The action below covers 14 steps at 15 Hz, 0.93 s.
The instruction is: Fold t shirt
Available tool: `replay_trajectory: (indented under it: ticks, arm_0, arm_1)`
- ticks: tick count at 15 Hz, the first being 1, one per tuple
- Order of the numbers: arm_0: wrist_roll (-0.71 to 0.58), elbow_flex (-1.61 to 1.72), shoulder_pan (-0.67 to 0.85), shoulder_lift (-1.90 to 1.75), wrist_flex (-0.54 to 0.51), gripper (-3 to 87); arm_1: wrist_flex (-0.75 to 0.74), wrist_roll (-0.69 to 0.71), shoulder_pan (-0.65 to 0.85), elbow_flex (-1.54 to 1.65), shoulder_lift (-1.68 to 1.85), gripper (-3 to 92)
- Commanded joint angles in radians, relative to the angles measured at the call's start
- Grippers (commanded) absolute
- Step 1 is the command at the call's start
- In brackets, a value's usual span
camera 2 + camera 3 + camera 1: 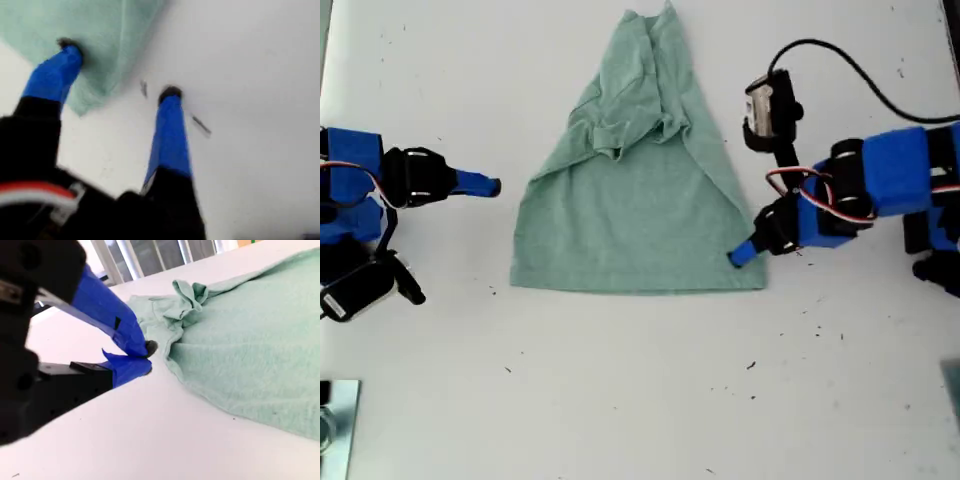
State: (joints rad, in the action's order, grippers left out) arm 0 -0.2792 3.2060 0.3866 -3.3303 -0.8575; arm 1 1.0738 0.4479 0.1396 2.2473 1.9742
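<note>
White tabletop (640,400), speckled with dark flecks, bears the t shirt (635,215). My first gripper (120,75) straddles its corner, jaws wide. My second gripper (145,357), at nine o'clock in the exterior view, is closed and empty.

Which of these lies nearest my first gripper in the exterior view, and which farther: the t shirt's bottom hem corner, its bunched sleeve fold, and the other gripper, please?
Measured from my first gripper, at the exterior view's right:
1. The t shirt's bottom hem corner, right at the fingertips.
2. The bunched sleeve fold, up toward the shirt's middle.
3. My second gripper, beyond the shirt's far edge at the exterior view's left.
</note>
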Motion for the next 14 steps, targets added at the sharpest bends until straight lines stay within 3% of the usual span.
replay_trajectory:
  ticks: [1,2,3,9,10,14]
  arm_0:
    - [0.014,0.009,-0.014,-0.008,0.002,-0.2]
    - [0.014,0.009,-0.014,-0.012,0.000,-0.2]
    - [0.014,0.011,-0.014,-0.015,-0.002,-0.2]
    - [0.011,0.011,-0.017,-0.020,-0.003,-0.2]
    - [0.011,0.012,-0.017,-0.021,-0.003,-0.2]
    - [0.011,0.012,-0.014,-0.025,-0.005,-0.2]
  arm_1:
    - [-0.244,-0.009,0.020,0.166,-0.034,11.2]
    - [-0.247,0.000,0.015,0.175,-0.006,2.2]
    - [-0.239,0.000,0.009,0.172,0.003,0.8]
    - [0.594,0.112,-0.012,-0.557,0.035,-1.1]
    - [0.666,0.118,-0.028,-0.726,-0.017,-1.1]
    - [0.525,0.097,-0.067,-1.092,-0.390,-1.1]
